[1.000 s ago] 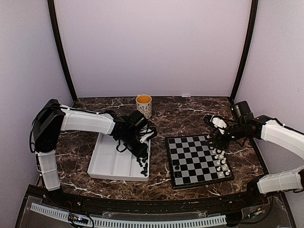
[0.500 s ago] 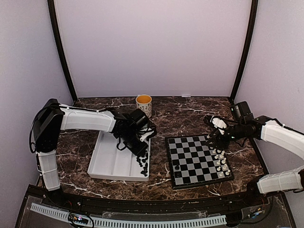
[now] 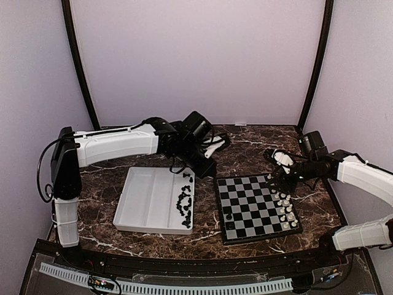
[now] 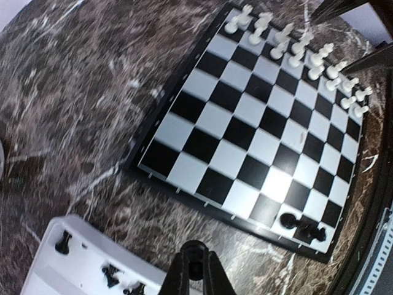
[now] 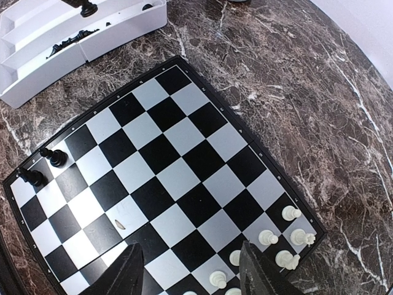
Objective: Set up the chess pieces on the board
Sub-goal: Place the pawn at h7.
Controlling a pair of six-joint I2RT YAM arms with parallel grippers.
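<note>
The board point(image 3: 255, 206) lies right of centre, with white chess pieces point(image 3: 284, 206) in two rows along its right edge and two black ones point(image 3: 228, 221) at its near left corner. My left gripper point(image 3: 207, 167) hangs over the marble between tray and board, just off the board's far left corner. It is shut on a black chess piece point(image 4: 196, 265), pinched between the fingertips. My right gripper point(image 5: 193, 276) stands open above the board's right side, near the white pieces point(image 5: 288, 214), with nothing between its fingers. Two black pieces point(image 5: 43, 167) stand at the left corner in that view.
A white compartmented tray point(image 3: 147, 200) sits left of the board, with several loose black pieces point(image 3: 183, 203) along its right compartment. The tray's corner point(image 4: 67, 270) shows under my left gripper. Purple walls close in the dark marble table on three sides.
My left gripper has shut on a black piece in the tray, lifted it and swung right and away toward the board's far left corner. The right arm has not moved.
</note>
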